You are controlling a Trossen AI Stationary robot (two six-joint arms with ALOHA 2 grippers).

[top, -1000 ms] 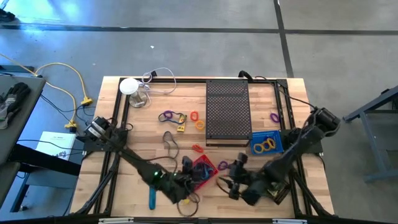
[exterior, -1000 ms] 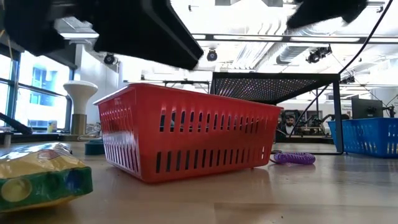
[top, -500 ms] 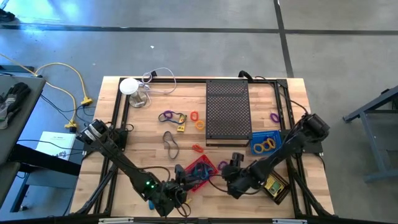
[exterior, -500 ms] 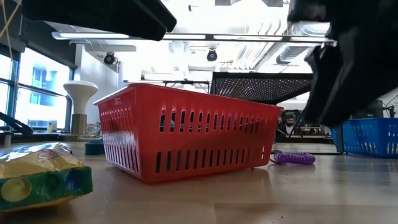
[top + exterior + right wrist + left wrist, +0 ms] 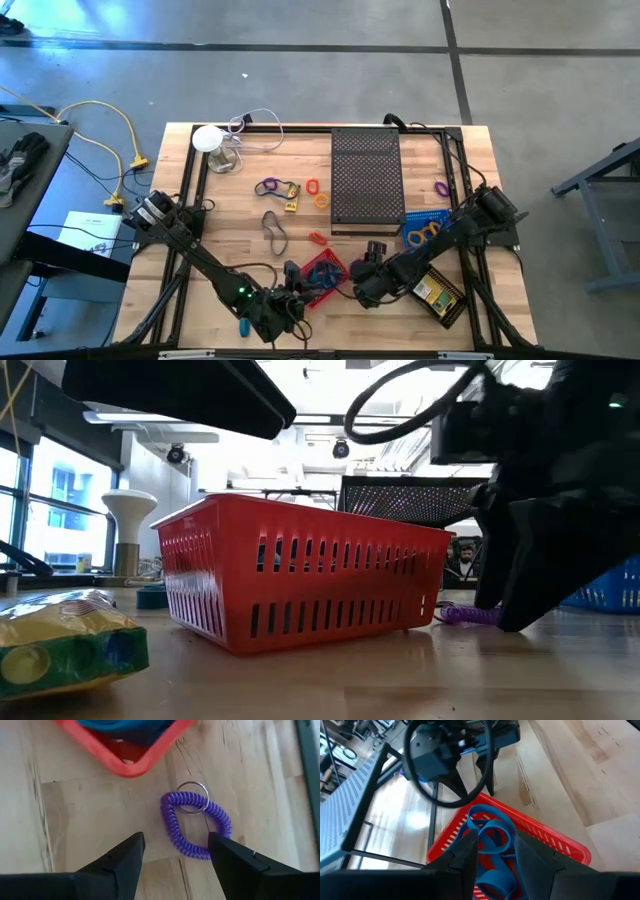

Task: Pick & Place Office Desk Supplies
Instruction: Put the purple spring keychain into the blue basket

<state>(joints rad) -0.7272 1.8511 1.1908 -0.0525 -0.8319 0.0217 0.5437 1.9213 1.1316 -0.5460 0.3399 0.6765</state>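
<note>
Purple coil loop: lies flat on the bare wood just beside a corner of the red basket; in the high view it sits low and slightly right of centre, at the basket's right edge.
Long axis: in the right wrist view it runs from upper left to lower right, with a metal ring at its upper end.
Right gripper: directly over the loop, fingers spread wide and empty, one on each side of it.
Nearer arm: the right, clearly.
Left gripper: above the basket, fingers narrowly apart and empty, above the blue loops.
Likely next: closing on the loop, judging by the alignment.
</note>
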